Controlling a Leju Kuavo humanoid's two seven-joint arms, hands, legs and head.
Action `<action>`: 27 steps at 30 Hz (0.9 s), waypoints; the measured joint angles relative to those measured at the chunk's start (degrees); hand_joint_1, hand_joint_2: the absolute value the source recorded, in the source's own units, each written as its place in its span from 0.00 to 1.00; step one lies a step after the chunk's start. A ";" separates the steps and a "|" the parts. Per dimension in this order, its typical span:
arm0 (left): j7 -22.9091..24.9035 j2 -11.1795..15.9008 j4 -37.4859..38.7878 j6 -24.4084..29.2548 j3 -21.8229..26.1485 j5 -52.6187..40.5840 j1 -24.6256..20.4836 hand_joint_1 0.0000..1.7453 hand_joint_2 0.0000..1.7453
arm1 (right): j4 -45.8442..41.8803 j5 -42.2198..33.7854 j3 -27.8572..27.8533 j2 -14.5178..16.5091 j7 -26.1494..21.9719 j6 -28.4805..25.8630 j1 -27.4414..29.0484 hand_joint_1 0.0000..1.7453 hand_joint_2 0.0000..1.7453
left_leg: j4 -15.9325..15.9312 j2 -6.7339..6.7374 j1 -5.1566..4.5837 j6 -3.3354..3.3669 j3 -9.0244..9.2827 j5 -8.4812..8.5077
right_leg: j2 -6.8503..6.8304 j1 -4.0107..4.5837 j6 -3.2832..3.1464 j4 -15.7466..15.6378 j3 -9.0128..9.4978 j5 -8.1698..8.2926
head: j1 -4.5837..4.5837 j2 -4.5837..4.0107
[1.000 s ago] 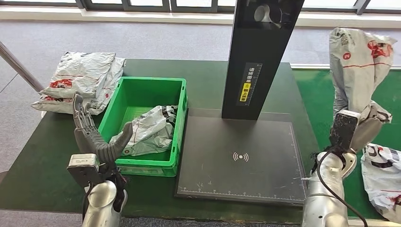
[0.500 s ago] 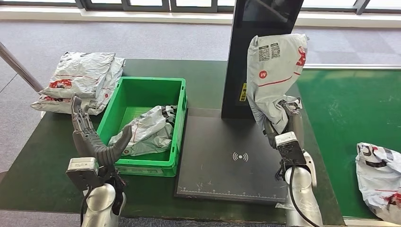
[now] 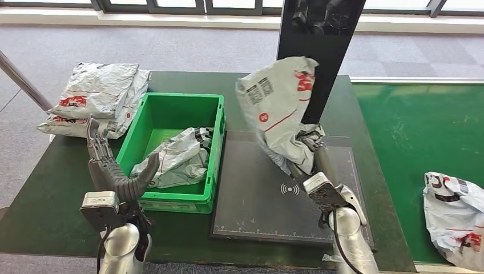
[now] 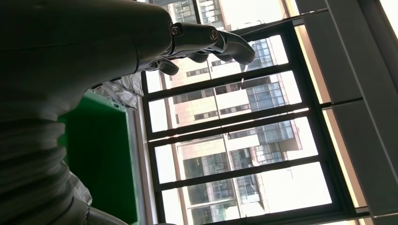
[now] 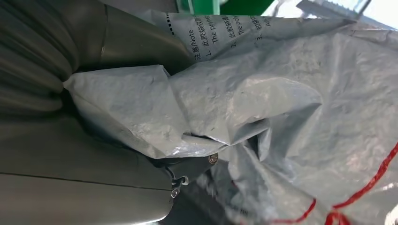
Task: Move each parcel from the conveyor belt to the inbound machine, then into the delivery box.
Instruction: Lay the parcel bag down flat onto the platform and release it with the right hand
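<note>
Gripping one grey parcel above the scanner pad, my right hand is clamped; left hand spread, empty; I count five parcels.

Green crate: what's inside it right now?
The green crate holds one crumpled grey parcel against its right wall. The bare green floor shows behind it. Anything under that parcel is covered.

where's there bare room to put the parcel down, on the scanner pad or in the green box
The scanner pad is bare in front of the right hand, between the green box and the conveyor belt. The held parcel hangs above it. The box's far half is free; its near half is crowded by a parcel already inside. The left hand hovers at its near-left corner.
</note>
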 joint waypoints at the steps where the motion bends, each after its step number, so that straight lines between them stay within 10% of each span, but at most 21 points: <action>1: 0.00 0.01 0.12 0.15 0.01 0.07 -0.01 0.00 1.00 | 1.22 0.83 0.73 -0.01 0.61 -0.30 -0.07 1.00 1.00 | 0.00 0.00 0.01 0.00 -0.01 0.00 | -0.01 0.00 0.00 0.00 0.00 -0.01 | 0.00 0.00; 6: 0.00 0.02 0.89 1.97 -0.01 0.50 -0.02 0.00 1.00 | 13.29 9.88 4.03 -0.27 10.30 -10.58 -2.73 1.00 1.00 | 0.00 0.03 0.01 0.01 0.00 0.01 | -0.01 -0.01 -0.01 0.00 0.00 -0.01 | 0.01 0.01; 14: 0.00 0.46 1.69 3.60 -0.75 1.63 -0.14 0.00 1.00 | 27.86 10.62 4.98 -1.57 10.35 -17.22 -5.18 1.00 1.00 | 0.02 -0.01 -0.01 0.01 -0.01 0.01 | -0.03 -0.03 0.01 0.00 0.00 0.01 | -0.01 0.00; 17: 0.00 0.64 1.76 3.92 -1.18 1.84 -0.15 0.00 1.00 | 29.70 10.58 4.98 -1.74 10.75 -17.50 -5.88 0.38 1.00 | 0.01 -0.01 -0.01 0.01 0.00 0.01 | -0.03 -0.02 0.00 0.00 0.00 0.00 | 0.00 0.01; 19: 0.00 0.76 1.79 4.02 -1.30 1.85 -0.14 0.00 1.00 | 30.50 10.49 4.98 -1.81 11.39 -18.01 -6.23 0.00 0.50 | 0.01 0.00 -0.01 0.00 0.01 0.00 | -0.03 -0.02 -0.01 0.00 0.00 -0.01 | 0.01 0.00; 21: 0.00 0.88 1.80 4.22 -1.35 1.86 -0.15 0.00 1.00 | 31.04 10.22 4.98 -1.83 12.57 -19.15 -6.53 0.00 0.00 | 0.01 0.01 -0.01 0.00 0.02 0.01 | -0.03 -0.02 -0.01 0.00 0.00 -0.01 | 0.00 0.00; 27: 0.00 1.09 1.84 4.15 -1.43 1.60 -0.15 0.00 1.00 | 30.96 7.44 4.98 -1.83 13.30 -20.06 -6.71 0.00 0.00 | 0.02 0.02 -0.01 -0.03 0.04 0.06 | -0.02 -0.03 0.01 0.00 0.01 0.04 | 0.01 0.00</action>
